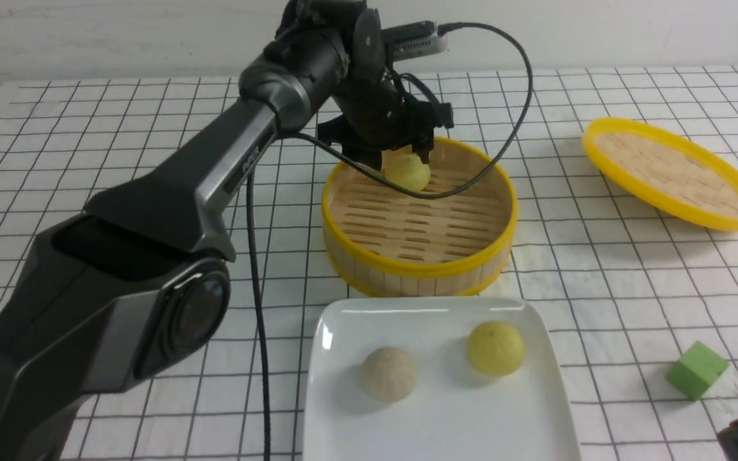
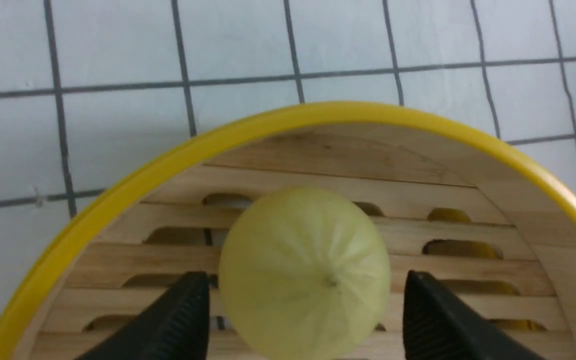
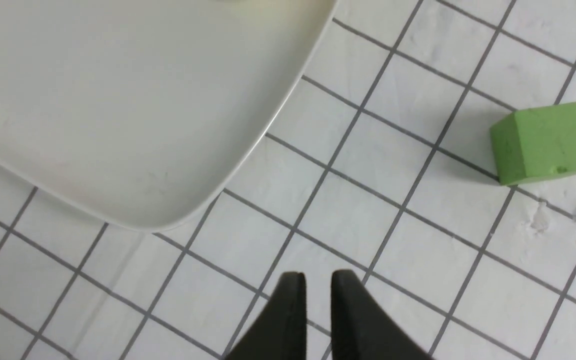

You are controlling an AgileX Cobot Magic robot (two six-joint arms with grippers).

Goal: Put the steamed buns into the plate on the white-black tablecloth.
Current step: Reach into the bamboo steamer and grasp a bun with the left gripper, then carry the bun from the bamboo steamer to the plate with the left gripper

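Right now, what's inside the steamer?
One pale yellow bun sits in the bamboo steamer, between the left gripper's open jaws. The rest of the slatted floor looks bare; the gripper hides a strip at the back.

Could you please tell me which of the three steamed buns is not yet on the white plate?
The pale yellow bun inside the round yellow-rimmed bamboo steamer; the beige-white bun and the other yellow bun already sit on the white square plate.

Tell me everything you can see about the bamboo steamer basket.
The bamboo steamer basket is round, with pale slatted wood walls and floor and a yellow rim. It sits upright on the checked tablecloth, just behind the white plate, uncovered. One pale yellow bun lies inside, between the open fingers of the left hand.
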